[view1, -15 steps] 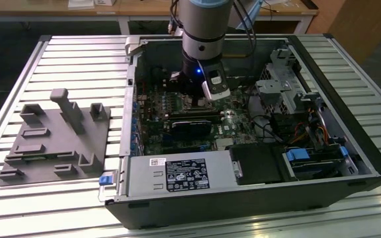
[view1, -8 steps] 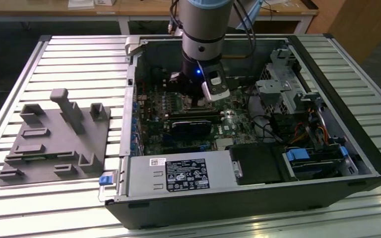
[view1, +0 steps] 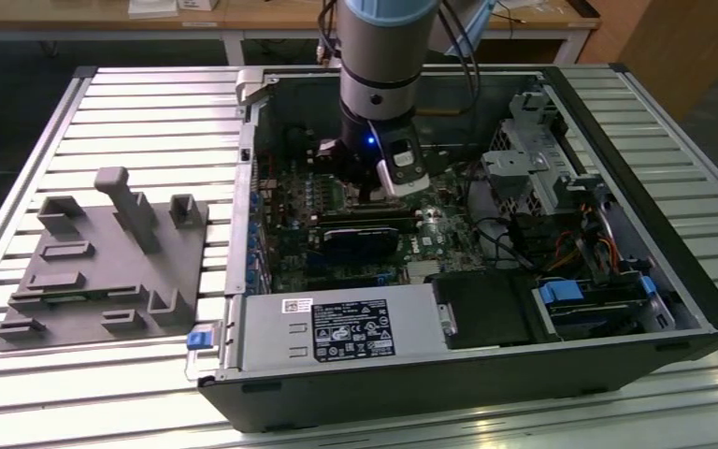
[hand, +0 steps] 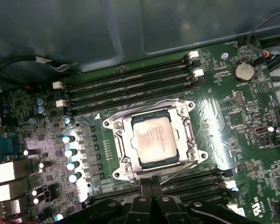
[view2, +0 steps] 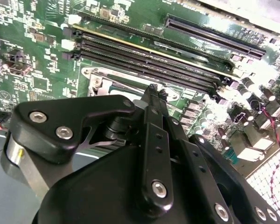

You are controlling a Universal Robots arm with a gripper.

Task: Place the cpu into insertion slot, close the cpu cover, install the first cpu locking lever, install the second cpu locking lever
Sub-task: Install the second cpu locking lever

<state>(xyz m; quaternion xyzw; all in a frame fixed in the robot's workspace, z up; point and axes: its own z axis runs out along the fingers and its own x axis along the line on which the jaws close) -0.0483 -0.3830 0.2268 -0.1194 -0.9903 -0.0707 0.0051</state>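
And here we are over the open computer case point(view1: 484, 309), lying on its side on the slatted worktop point(view1: 147, 112), with the arm point(view1: 378, 65) reaching straight down into it. In the first wrist view the cpu point(hand: 154, 138) sits flat in the insertion slot point(hand: 136, 156), its pale metal face up, and the cpu cover point(hand: 179, 123) is down around it, the chip showing through the square window. A thin locking lever point(hand: 179, 170) runs slanted along the socket's edge nearest the end effector (whether it is latched, I cannot tell).

The end effector point(hand: 150, 187) hangs right at that edge of the socket; its two dark fingers point(hand: 145, 189) stand pressed together, side by side, with nothing visible between them. In the second wrist view the same closed tip point(view2: 152, 92) points down at the metal socket frame point(view2: 95, 79), just short of the long black memory slots point(view2: 144, 60) that run across the green motherboard point(view2: 32, 51).

In the exterior view, the grey power supply box point(view1: 334, 332) fills the case at about 6 o'clock from the arm, and a black card point(view1: 366, 245) lies between the two. A grey parts fixture point(view1: 97, 271) rests on the worktop well off at 9 o'clock, and the drive cage point(view1: 527, 168) stands at 3 o'clock.
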